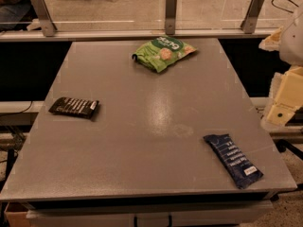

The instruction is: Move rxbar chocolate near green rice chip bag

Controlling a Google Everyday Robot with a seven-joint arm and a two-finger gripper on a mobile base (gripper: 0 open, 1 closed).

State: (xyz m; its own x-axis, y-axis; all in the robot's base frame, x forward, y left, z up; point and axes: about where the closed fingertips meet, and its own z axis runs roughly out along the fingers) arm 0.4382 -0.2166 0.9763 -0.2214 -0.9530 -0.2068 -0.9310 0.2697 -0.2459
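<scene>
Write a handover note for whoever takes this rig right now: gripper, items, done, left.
Gripper: out past the table's right edge, away from every item.
rxbar chocolate: flat on the table near the left edge, not grasped.
green rice chip bag: far middle of the table, well apart from the bar.
dark blue bar: near right corner, not part of the job.
Done: nothing yet.
Left: reach across to the rxbar chocolate, grasp it, carry it over and set it beside the bag.
</scene>
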